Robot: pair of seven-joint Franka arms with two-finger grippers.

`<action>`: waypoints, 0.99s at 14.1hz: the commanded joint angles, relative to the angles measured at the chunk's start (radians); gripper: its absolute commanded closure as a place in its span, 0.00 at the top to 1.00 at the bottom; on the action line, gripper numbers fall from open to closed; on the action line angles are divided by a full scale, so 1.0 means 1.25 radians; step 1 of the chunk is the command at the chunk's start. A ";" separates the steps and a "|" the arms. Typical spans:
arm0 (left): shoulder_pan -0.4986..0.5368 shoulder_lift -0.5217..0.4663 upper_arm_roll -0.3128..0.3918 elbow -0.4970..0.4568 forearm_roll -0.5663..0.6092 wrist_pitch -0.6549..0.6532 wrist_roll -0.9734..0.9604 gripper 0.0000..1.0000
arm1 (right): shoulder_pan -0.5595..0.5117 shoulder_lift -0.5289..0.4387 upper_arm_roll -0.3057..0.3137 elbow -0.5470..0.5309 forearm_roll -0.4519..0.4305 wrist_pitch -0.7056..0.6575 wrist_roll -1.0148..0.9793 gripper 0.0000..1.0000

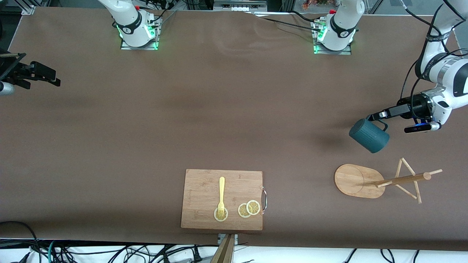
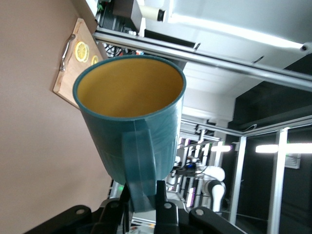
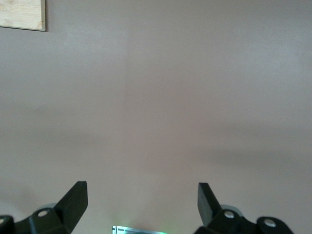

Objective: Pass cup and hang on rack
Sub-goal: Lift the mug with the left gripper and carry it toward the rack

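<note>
The dark teal ribbed cup [image 1: 368, 135] hangs tilted in the air over bare table at the left arm's end, close to the rack. My left gripper [image 1: 381, 122] is shut on its loop handle. In the left wrist view the cup [image 2: 131, 126] shows its yellowish inside, and the handle sits pinched in the left gripper [image 2: 144, 194]. The wooden rack [image 1: 356, 180] stands on its oval base, with its pole [image 1: 404, 179] and thin pegs empty. My right gripper [image 1: 51, 77] waits open at the right arm's end, with only bare table under the right gripper [image 3: 142, 195].
A bamboo cutting board [image 1: 204, 190] lies near the table's front edge, mid-table. It carries a yellow fork [image 1: 221, 193] and lemon slices [image 1: 249, 209]. A metal handle [image 1: 264, 199] sticks out of the board's side toward the rack.
</note>
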 commanded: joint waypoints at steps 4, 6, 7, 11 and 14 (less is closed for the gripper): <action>0.067 0.092 -0.009 0.110 -0.019 -0.077 -0.071 0.00 | -0.001 0.004 0.000 0.016 0.012 -0.016 0.001 1.00; 0.075 0.114 -0.011 0.132 -0.046 -0.085 -0.076 0.00 | -0.001 0.004 0.000 0.016 0.014 -0.015 0.000 1.00; 0.075 0.123 -0.012 0.141 -0.058 -0.084 -0.084 0.00 | -0.001 0.004 0.000 0.016 0.014 -0.016 0.001 1.00; 0.072 0.168 -0.015 0.180 -0.104 -0.083 -0.087 0.00 | -0.001 0.004 0.000 0.015 0.014 -0.016 0.001 1.00; 0.070 0.190 -0.022 0.209 -0.140 -0.082 -0.101 0.00 | -0.001 0.005 0.000 0.016 0.014 -0.015 0.007 1.00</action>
